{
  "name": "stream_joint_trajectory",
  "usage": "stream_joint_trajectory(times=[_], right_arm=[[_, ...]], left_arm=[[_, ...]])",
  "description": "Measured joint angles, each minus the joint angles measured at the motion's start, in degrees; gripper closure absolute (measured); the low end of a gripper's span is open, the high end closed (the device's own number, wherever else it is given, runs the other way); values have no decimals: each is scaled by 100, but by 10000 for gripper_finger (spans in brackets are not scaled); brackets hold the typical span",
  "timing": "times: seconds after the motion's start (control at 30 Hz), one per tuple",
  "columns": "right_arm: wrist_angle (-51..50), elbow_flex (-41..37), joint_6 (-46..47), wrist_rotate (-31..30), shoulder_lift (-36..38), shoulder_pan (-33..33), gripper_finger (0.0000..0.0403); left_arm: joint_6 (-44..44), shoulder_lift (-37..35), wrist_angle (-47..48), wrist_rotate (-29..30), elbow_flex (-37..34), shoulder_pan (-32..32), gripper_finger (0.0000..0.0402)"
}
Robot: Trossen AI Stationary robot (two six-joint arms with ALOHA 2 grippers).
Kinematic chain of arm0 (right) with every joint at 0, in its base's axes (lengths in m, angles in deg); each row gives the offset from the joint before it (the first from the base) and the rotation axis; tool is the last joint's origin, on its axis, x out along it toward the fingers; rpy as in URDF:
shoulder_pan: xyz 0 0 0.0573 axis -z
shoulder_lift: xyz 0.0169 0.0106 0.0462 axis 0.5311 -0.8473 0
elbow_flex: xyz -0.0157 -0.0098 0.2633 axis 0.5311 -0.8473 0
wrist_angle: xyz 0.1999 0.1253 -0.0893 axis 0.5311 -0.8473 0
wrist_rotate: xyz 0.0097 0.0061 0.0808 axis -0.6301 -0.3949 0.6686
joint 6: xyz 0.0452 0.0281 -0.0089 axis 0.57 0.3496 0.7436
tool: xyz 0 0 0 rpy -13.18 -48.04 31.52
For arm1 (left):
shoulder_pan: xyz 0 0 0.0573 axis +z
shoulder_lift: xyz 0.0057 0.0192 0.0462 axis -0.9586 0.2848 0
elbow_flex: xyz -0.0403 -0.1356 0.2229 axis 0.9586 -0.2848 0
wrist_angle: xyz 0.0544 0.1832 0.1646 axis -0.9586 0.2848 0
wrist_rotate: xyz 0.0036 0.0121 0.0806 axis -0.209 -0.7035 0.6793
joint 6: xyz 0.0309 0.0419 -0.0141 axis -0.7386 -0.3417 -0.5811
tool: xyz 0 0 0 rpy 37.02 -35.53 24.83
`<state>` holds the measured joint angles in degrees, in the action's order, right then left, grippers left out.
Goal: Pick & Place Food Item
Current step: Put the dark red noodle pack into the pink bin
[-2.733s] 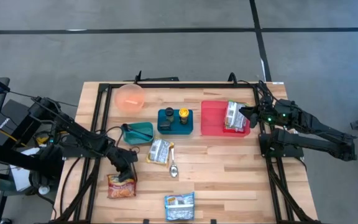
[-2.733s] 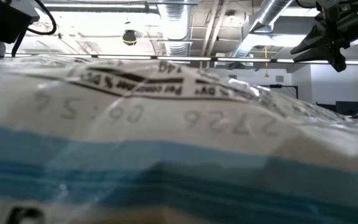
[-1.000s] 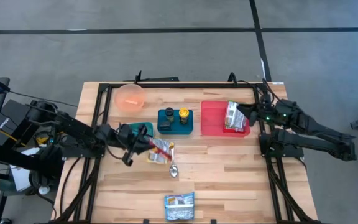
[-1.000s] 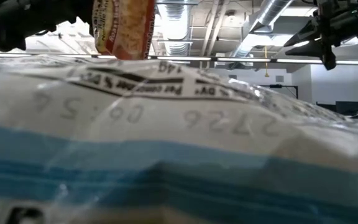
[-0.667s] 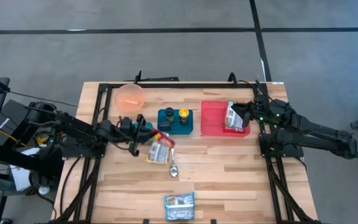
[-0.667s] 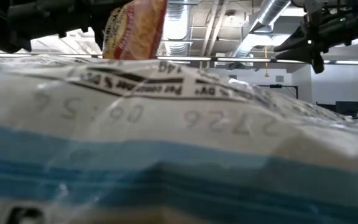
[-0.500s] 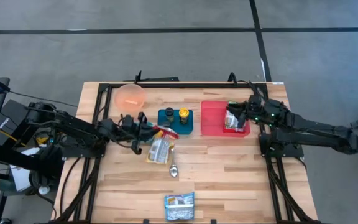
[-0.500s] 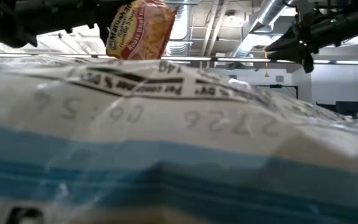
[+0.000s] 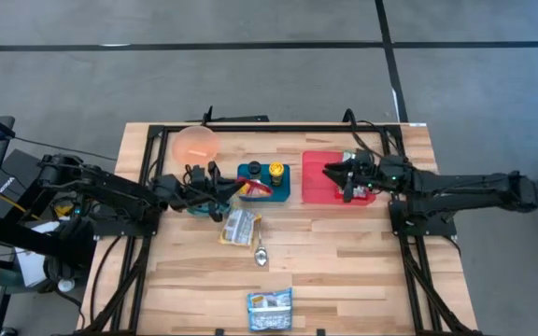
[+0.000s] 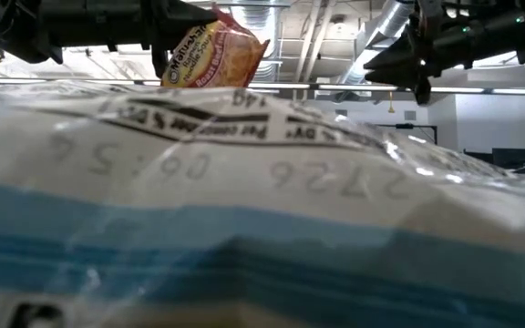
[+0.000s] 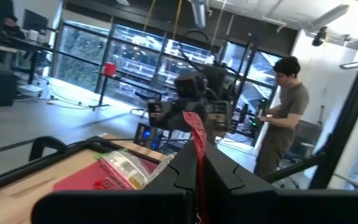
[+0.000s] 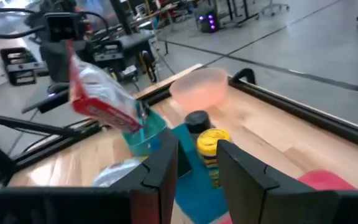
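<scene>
wooden slatted bench (image 9: 325, 280) with a black frame, on a grey concrete floor; the low view looks into an industrial hall with ceiling ducts and glass partitions. a person (image 11: 283, 118) stands beyond the bench in the left wrist view.

left tool (image 9: 230, 193) reaches from the left side toward bench centre, fingers pressed together on the edge of a ramen noodle packet (image 9: 253, 190). packet is lifted off the bench, hanging over the left part of the teal condiment holder (image 9: 263, 184); in the low view it shows orange-yellow, tilted, high up (image 10: 210, 55). in the left wrist view its red edge (image 11: 197, 138) stands upright between the two dark fingers.

right tool (image 9: 336, 175) reaches out over the red tray (image 9: 318, 179), above the tray's middle. its fingers stand a little apart in the right wrist view, nothing visible between them. a silvery food packet (image 9: 352, 183) lies in the tray, mostly under the arm.

other items: pink bowl (image 9: 195, 146) near the far left corner; teal scoop-like container (image 9: 205, 200) under the left arm; two jars in the holder, one dark-lidded (image 9: 254, 169), one yellow-lidded (image 9: 276, 170); a silver pouch (image 9: 239, 227) just in front of the holder; a metal spoon (image 9: 261, 252) beside it; a blue-and-white packet (image 9: 270, 309) at the near edge, filling most of the low view.
</scene>
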<state>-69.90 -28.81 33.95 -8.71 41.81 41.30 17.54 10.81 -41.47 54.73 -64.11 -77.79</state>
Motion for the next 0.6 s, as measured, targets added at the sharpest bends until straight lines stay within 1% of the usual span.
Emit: stream_joint_trajectory(times=[0.23, 0.43, 0.53, 0.6], right_arm=[[845, 0, -44, 7, -600, -359, 295], [1326, 0, -105, 28, -1126, -567, 295], [1596, 2, -151, 242, -1390, -637, 284], [1741, 7, -147, 425, -1575, -663, 269]], left_arm=[[50, 103, 0, 94, -1, -2, 401], [181, 612, -90, 201, 78, -2, 401], [188, 870, -151, 202, 286, 43, 401], [194, 1077, -132, 204, 436, 52, 401]])
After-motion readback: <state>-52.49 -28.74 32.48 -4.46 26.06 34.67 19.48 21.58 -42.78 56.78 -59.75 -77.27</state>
